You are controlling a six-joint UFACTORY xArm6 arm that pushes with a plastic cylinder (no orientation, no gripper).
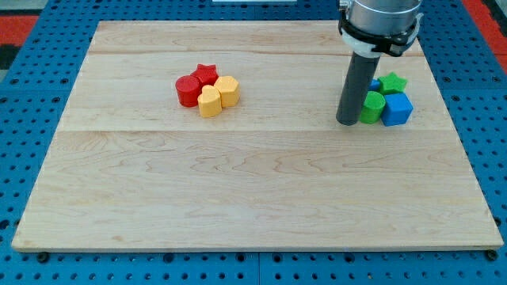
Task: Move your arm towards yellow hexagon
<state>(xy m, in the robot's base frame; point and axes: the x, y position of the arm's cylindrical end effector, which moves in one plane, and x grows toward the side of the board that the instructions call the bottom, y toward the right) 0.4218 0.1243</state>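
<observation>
The arm comes down from the far right, its rod upright. My tip [347,121] rests on the board [253,198], empty, just left of the green cylinder [372,106], touching or nearly so. The yellow hexagon [227,91] lies well to the left, a squat six-sided block in a tight cluster.

That cluster has four blocks: hexagon, yellow heart [210,102], red star [206,74], red cylinder [188,90]. By the tip are four more: green cylinder, green star [392,82], blue cube [398,109], and a blue block [375,83] mostly hidden.
</observation>
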